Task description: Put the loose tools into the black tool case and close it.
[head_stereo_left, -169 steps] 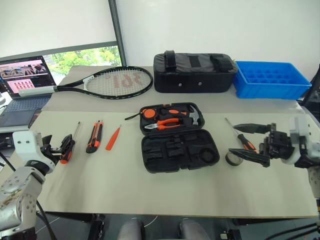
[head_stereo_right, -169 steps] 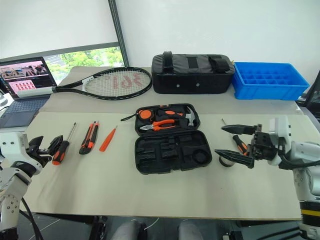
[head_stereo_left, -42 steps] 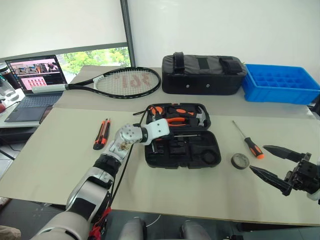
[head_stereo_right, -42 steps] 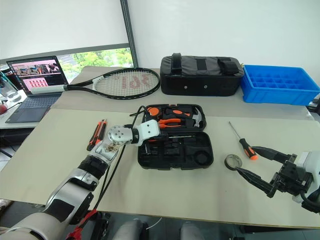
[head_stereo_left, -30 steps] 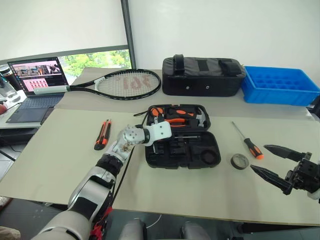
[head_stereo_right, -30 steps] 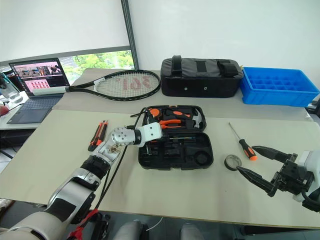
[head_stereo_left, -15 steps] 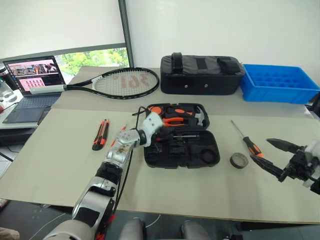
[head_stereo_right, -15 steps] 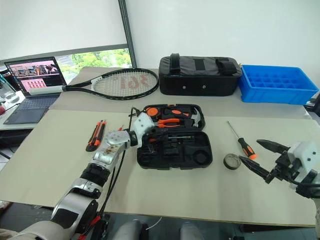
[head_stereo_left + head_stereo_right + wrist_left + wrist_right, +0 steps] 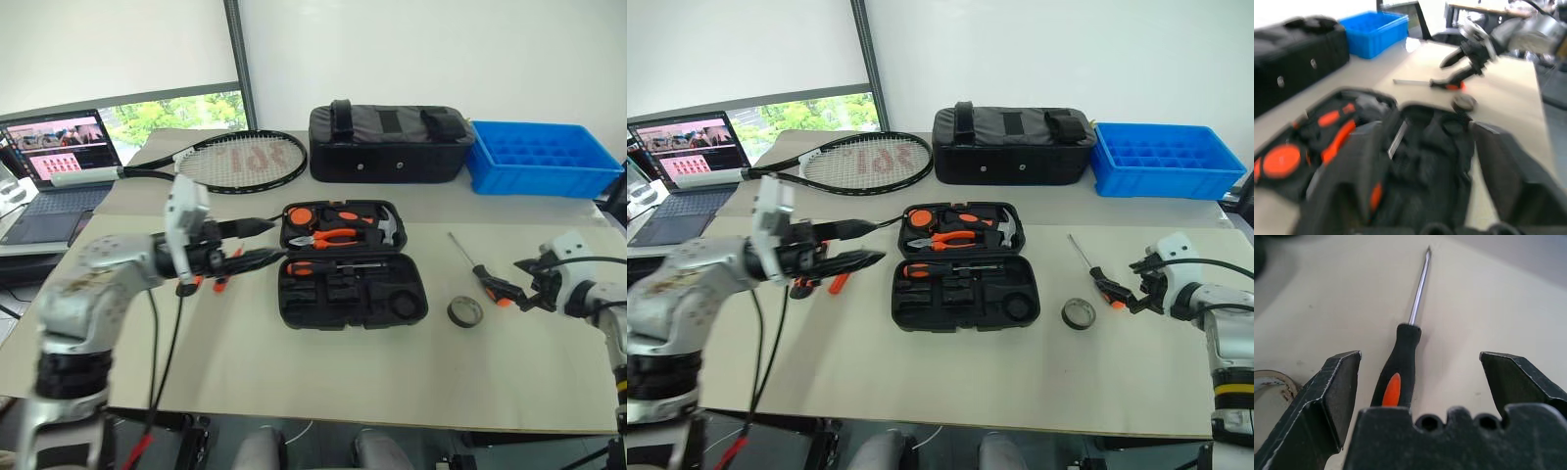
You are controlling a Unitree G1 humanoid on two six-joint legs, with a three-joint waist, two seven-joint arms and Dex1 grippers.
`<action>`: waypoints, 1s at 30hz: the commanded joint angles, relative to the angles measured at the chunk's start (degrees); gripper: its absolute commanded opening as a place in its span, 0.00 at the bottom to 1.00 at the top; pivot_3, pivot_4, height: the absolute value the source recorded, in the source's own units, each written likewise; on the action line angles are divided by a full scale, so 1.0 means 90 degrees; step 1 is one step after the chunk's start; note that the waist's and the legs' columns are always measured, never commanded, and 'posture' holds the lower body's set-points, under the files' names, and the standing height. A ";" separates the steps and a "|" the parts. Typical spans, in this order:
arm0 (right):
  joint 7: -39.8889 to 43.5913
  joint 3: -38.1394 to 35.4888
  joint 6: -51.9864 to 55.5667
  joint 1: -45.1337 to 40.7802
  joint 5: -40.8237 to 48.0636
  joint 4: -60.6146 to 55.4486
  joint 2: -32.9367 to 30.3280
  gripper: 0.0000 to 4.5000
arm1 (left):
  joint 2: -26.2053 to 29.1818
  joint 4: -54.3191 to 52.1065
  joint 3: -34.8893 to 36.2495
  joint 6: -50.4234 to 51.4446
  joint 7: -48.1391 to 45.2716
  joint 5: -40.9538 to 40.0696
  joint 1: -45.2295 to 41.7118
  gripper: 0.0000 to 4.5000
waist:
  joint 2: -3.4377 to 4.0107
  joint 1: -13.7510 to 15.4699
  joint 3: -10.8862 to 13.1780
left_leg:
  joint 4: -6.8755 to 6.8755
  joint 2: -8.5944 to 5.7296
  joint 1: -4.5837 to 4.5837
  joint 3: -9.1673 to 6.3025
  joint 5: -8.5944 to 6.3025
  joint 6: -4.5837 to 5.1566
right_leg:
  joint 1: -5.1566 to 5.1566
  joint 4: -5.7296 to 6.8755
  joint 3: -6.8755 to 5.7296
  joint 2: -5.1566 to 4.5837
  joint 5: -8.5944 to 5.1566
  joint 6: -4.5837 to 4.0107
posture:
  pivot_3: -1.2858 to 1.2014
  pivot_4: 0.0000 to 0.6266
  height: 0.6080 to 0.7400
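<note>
Lying open, black tool case [image 9: 351, 266]; orange-handled screwdriver [image 9: 320, 266] apparently slotted inside.

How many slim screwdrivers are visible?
2 screwdrivers: one inside the black tool case, one on the table between the open jaws of the right gripper. Others may be hidden.

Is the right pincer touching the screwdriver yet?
Apart. The right wrist view shows the screwdriver lying between the right pincer's open fingers, bare table either side.
</note>
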 commanded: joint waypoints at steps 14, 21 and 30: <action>0.0094 0.0343 -0.0370 -0.0941 -0.0365 0.0711 -0.0054 0.21 | 0.1306 -0.0424 0.0058 -0.0123 -0.1160 -0.0354 0.0546 1.00 | 0.0011 -0.0028 0.0054 | -0.0021 0.0001 0.0011 0.0003 0.0002 0.0001 | -0.0004 -0.0002 0.0002 0.0001 -0.0003 -0.0010 | 0.52 0.24 0.76; 0.1146 0.0629 -0.1308 -0.0885 0.0067 -0.0758 0.0198 0.21 | 0.1530 -0.0242 0.0416 -0.0176 -0.1167 -0.0327 0.0732 1.00 | 0.0027 -0.0084 0.0065 | -0.0027 0.0004 0.0012 0.0003 0.0002 0.0002 | -0.0007 0.0001 0.0003 0.0006 -0.0004 -0.0010 | 0.52 0.24 0.76; 0.2637 0.1867 -0.2927 -0.1564 -0.0202 -0.0921 0.0865 0.21 | 0.1824 -0.0579 0.1306 -0.0063 -0.1064 -0.0407 0.1631 1.00 | 0.0013 -0.0146 0.0075 | -0.0028 0.0050 0.0016 0.0001 0.0002 0.0001 | -0.0012 0.0008 0.0000 0.0048 -0.0001 -0.0031 | 0.52 0.24 0.76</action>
